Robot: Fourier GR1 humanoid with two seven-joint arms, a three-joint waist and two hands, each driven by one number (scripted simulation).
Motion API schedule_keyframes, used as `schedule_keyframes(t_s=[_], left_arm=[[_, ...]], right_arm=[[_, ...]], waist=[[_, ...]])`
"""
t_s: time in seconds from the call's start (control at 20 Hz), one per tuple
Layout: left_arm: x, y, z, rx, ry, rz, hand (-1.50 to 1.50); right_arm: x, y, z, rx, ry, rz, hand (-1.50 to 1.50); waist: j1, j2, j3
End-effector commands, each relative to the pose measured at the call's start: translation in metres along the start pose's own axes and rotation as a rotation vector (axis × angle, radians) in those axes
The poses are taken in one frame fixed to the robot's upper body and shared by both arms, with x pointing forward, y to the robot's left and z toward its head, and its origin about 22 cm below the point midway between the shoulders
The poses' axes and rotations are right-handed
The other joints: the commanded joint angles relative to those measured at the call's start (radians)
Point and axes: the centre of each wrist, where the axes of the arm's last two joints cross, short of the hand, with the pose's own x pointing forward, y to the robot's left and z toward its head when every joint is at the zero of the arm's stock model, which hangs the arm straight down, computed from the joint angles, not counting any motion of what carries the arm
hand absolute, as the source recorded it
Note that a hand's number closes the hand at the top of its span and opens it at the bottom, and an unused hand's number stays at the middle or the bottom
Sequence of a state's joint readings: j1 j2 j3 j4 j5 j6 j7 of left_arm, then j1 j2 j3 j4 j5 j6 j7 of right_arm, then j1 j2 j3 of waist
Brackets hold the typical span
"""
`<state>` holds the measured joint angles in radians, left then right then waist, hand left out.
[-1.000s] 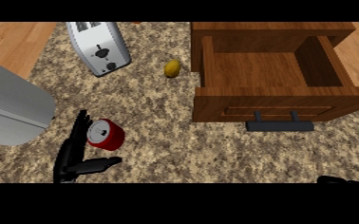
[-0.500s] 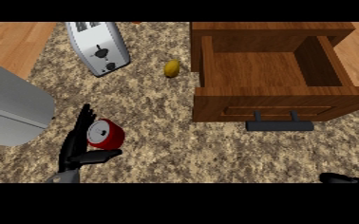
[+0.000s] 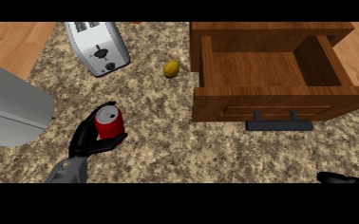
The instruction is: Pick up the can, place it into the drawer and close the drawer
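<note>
My left hand (image 3: 95,140): lower left of the frame, fingers and thumb curled round the can, pinching it from both sides.
Can (image 3: 108,123): red with a silver top, upright in my left hand, over the speckled desk (image 3: 175,142) at lower left, well apart from the drawer.
Drawer (image 3: 270,71): wooden, pulled open at the upper right of the frame, its dark handle (image 3: 279,125) sticking out toward the lower edge; inside shows bare wood.
My right hand (image 3: 336,178): only a black tip shows at the lower right corner; I cannot tell how its fingers stand.
Toaster (image 3: 98,47): silver, upper left of centre, lying on the desk.
Yellow fruit (image 3: 172,68): small, between the toaster and the drawer, just beside the drawer's left wall.
Grey appliance (image 3: 21,107): at the left edge, near my left hand.
</note>
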<state>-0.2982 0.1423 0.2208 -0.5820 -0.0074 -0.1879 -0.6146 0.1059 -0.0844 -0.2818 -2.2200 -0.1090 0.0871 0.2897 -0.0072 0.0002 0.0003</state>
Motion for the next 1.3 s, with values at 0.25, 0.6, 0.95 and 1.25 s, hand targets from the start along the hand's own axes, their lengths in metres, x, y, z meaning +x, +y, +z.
schedule_keyframes(t_s=[0.25, 0.6, 0.95, 1.25], left_arm=[[0.0, -0.016, -0.015, -0.09, -0.056, 0.047, 1.5], [0.017, -0.066, -0.057, 0.063, -0.065, 0.05, 1.5], [0.061, -0.091, -0.093, 0.029, -0.139, 0.121, 1.5], [0.099, -0.121, -0.112, -0.037, -0.148, 0.068, 1.5]], right_arm=[[0.019, 0.002, 0.007, -0.014, -0.011, 0.021, -1.5], [-0.005, -0.004, 0.004, 0.004, -0.031, 0.014, -1.5], [-0.005, -0.003, -0.007, -0.025, -0.031, 0.043, -1.5], [0.011, 0.002, -0.005, -0.039, -0.048, 0.053, -1.5]], waist=[[0.0, 0.001, -0.001], [-0.014, 0.005, -0.001], [0.002, 0.0, 0.0], [0.006, -0.004, 0.0]])
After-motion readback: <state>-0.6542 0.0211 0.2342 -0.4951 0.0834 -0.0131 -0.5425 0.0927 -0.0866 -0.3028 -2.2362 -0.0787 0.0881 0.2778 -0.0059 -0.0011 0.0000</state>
